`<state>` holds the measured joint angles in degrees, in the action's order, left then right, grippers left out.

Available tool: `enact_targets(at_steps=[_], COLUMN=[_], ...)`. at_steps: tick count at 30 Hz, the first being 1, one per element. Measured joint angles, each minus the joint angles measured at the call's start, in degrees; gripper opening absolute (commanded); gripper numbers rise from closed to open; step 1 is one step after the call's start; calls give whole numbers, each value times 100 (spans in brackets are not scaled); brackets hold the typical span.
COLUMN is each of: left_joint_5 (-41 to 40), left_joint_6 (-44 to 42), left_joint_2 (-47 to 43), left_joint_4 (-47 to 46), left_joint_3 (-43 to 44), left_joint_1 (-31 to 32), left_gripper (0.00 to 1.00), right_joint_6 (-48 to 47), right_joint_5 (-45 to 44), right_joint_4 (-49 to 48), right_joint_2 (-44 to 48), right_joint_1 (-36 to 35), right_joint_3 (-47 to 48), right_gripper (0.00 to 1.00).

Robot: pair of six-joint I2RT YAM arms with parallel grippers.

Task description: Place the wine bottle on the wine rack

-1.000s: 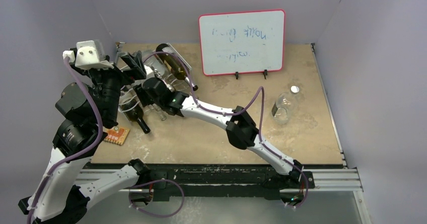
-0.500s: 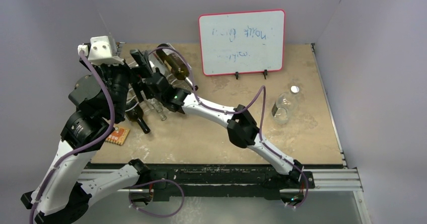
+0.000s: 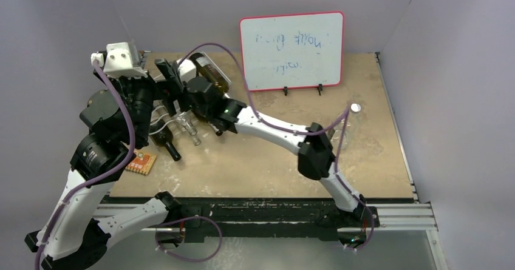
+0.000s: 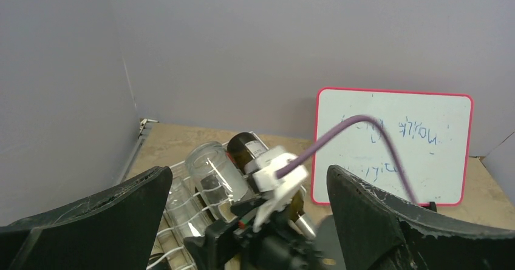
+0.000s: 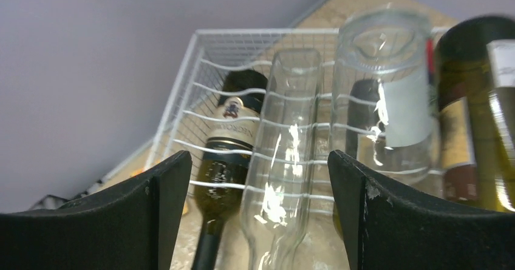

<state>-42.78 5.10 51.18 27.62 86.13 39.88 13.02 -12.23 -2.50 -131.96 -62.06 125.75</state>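
Note:
The white wire wine rack (image 3: 159,117) stands at the back left, and all the bottles in view but one lie on it. On its top tier a clear wine bottle with a pale label (image 5: 382,94) rests beside a brown one (image 3: 212,74). Lower down are a slim clear bottle (image 5: 285,136) and a dark green bottle (image 5: 228,142), necks pointing to the front. My right gripper (image 5: 260,161) hangs open just off the necks and touches nothing. My left gripper (image 4: 249,179) is open too, up at the rack's left, facing the right wrist.
A pink-framed whiteboard (image 3: 291,51) stands at the back centre. A clear bottle with a small white cap (image 3: 355,107) stands to the right. An orange patterned square (image 3: 141,162) sits near the front left edge. Grey walls close in the left, back and right.
The right gripper has opened wide and risen over the rack, its elbow swinging right. The left arm rose a little at first, then stayed put.

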Motion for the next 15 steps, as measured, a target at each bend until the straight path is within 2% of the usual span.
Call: enact_targets(at_steps=[3,7,10,15], left_joint_5=[4,17,46,76], left_joint_6=[13,33,33,35], left_joint_2=[-4,-22,-55,-120], left_joint_4=[24,72,70,70], left_joint_3=[2,2,-11,-79], left_joint_1=[0,0,0,0], left_gripper=[100,100,100,100], right_joint_6=[22,13,15,199], right_joint_5=[24,203,348,739], right_joint_4=[-201,-396,-404,-341], right_joint_2=[837,1832,2337,2747], right_joint_1=[0,0,-2,-4], right_joint_3=[-623,-1366,-1937,-3195], right_gripper=[79,62,49,41])
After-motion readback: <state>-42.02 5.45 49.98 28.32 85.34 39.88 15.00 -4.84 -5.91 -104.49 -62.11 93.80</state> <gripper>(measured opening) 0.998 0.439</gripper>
